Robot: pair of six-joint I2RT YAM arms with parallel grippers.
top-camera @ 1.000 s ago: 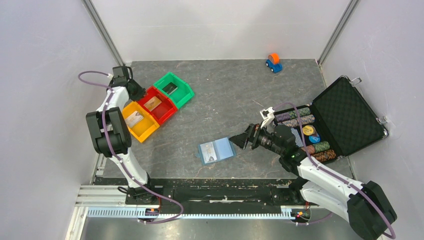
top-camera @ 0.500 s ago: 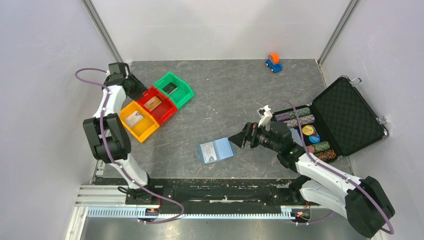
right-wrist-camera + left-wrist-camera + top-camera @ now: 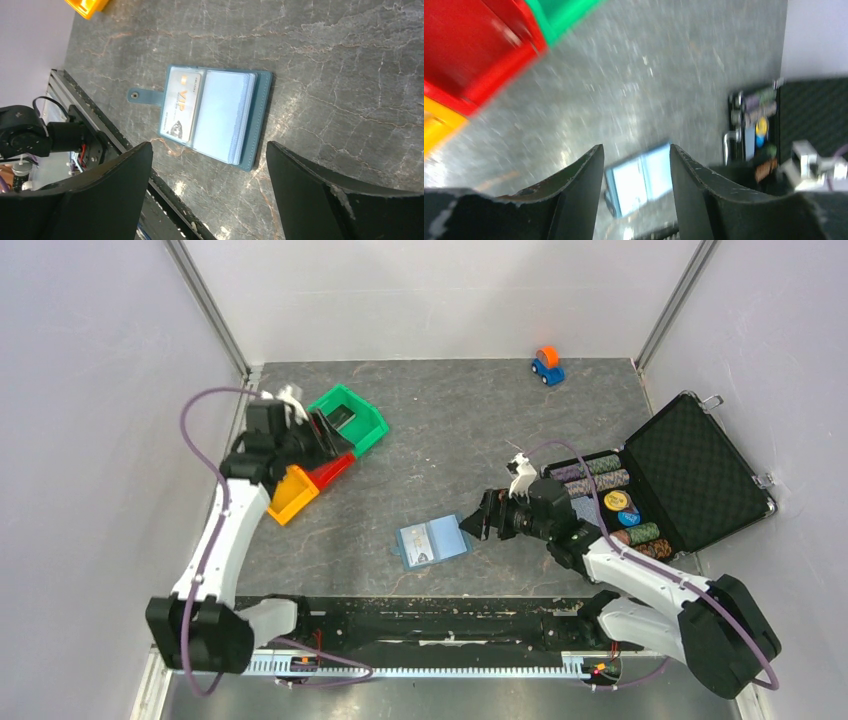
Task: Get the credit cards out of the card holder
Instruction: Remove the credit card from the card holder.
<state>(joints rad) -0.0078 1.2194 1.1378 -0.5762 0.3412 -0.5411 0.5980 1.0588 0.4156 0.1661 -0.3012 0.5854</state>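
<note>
The card holder [image 3: 432, 542] lies open and flat on the dark table near the front edge. The right wrist view shows its light blue sleeves and slate blue cover [image 3: 215, 117], with a whitish card [image 3: 182, 105] marked VIP in the left pocket. My right gripper [image 3: 478, 520] hovers open and empty just right of the holder, with its jaws [image 3: 209, 145] wide apart. My left gripper [image 3: 322, 435] is open and empty above the red and green bins. Its blurred wrist view shows the holder [image 3: 641, 177] far off between the fingers [image 3: 635, 147].
Green [image 3: 360, 415], red [image 3: 332, 470] and yellow [image 3: 292, 495] bins stand in a row at the left, partly hidden by my left arm. An open black case [image 3: 690, 475] with poker chips stands at the right. A small toy car [image 3: 546, 364] is at the back.
My left arm has swung from the back left corner forward and right, over the bins. My right gripper has sunk a little beside the card holder, which has not moved.
</note>
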